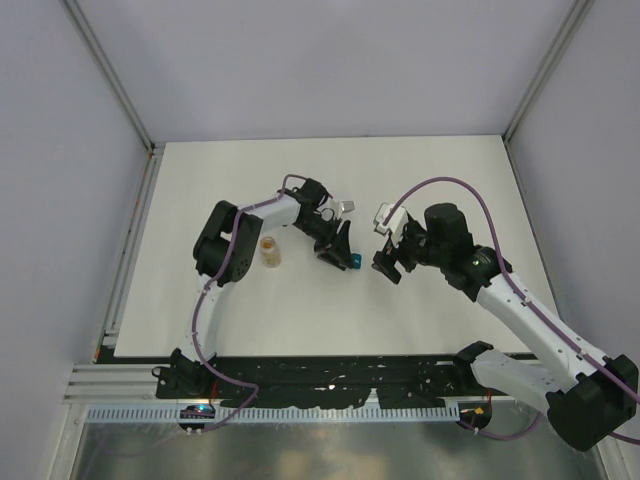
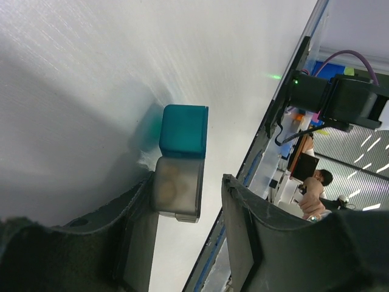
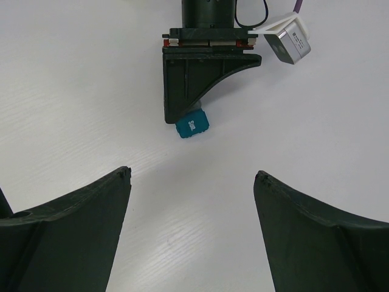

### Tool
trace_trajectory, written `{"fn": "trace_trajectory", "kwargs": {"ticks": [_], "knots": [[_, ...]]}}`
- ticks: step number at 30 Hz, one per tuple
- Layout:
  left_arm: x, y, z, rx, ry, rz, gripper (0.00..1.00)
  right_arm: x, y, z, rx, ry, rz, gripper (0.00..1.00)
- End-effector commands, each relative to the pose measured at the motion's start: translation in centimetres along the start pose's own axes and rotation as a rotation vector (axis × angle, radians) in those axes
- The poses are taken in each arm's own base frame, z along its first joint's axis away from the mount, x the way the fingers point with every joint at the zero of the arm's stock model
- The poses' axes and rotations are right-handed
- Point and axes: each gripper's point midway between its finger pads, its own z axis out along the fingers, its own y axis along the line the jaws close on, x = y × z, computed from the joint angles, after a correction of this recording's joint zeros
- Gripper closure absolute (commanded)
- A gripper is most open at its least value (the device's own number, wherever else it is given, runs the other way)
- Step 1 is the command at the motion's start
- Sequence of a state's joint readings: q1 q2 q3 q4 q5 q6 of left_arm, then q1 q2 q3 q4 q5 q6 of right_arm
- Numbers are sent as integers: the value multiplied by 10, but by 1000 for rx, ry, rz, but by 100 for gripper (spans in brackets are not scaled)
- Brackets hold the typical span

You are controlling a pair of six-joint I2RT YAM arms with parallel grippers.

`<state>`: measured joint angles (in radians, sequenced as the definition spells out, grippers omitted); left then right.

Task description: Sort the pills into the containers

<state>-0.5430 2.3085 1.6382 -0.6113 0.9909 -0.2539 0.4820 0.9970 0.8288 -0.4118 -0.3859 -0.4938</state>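
At the middle of the table (image 1: 200, 180), top view: teal box (image 1: 354, 261) set just right of left gripper (image 1: 340, 252); right gripper (image 1: 390, 270) near, apart.
Left wrist view: grey box (image 2: 176, 188) lodged between parted fingers (image 2: 121, 243), touching one only; teal box joined to it beyond the tips, the pair's long axis laid along the fingers.
Right wrist view: fingers (image 3: 79, 231) spread wide, nothing held; teal box lying well ahead.

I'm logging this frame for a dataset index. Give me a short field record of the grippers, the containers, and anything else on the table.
left gripper: open, lowered around the grey box
right gripper: open, empty, facing the teal box
grey box: on the table, against one left finger, clear of the other; blurred brownish contents
teal box: touching the grey box, beyond the fingertips; lid reads "Sun."
vial: clear, orange-brown top, upright, apart from both grippers
table: white
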Motion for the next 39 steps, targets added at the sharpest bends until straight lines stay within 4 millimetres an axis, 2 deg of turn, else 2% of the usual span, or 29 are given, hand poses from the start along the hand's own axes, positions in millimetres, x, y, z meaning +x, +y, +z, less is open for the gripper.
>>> {"fn": "trace_trajectory", "kwargs": {"ticks": [1, 39], "knots": [[-3, 18, -5, -113, -13, 36, 51, -15, -7, -5, 32, -59, -25, 14], [-8, 18, -22, -206, -40, 86, 47, -14, -8, -4, 31, -55, -24, 13]]}}
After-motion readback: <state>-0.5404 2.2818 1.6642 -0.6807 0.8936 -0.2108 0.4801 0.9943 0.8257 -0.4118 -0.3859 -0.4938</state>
